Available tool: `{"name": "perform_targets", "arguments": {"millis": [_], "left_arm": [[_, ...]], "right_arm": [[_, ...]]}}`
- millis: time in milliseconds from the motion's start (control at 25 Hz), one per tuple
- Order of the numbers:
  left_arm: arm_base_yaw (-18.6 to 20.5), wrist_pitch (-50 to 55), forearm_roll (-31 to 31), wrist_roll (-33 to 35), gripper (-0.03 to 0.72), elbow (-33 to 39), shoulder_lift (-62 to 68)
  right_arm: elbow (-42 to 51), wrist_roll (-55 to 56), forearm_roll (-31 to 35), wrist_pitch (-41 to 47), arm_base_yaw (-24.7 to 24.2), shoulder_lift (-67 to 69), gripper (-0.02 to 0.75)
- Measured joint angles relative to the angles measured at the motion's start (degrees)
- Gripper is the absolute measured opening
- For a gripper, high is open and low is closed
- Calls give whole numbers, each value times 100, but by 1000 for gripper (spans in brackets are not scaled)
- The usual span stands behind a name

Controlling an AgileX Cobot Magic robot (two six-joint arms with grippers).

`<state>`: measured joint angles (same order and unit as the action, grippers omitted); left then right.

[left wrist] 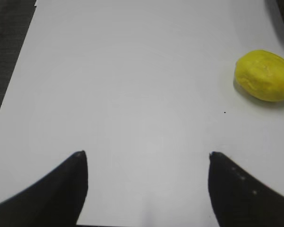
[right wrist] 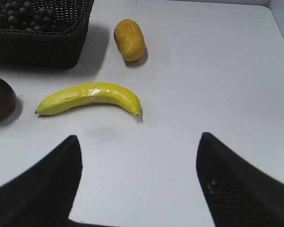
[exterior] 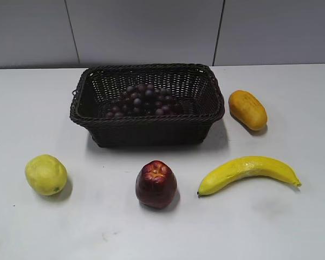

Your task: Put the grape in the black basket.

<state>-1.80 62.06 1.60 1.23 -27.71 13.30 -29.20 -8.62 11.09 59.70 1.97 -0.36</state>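
Observation:
The grape, a long bunch of small dark purple-red grapes, lies inside the black basket, a large dark woven wicker basket at the back middle of the table. Both also show in the right wrist view, the grape inside the basket at the top left. My left gripper is open and empty over bare table. My right gripper is open and empty, in front of the banana. Neither gripper shows in the exterior view.
On the white table lie a yellow-green lemon, a dark red apple, a yellow banana and an orange-yellow mango. The table's left edge shows in the left wrist view.

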Motion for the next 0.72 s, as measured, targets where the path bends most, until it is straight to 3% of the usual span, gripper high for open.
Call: {"name": "perform_targets", "arguments": {"millis": [440, 720], "left_arm": [[0, 0, -37, 36, 586, 0, -56], [0, -11, -37, 36, 585, 31, -785]], "right_arm": [[0, 0, 0, -4, 0, 0, 572], [0, 0, 0, -4, 0, 0, 572]]}}
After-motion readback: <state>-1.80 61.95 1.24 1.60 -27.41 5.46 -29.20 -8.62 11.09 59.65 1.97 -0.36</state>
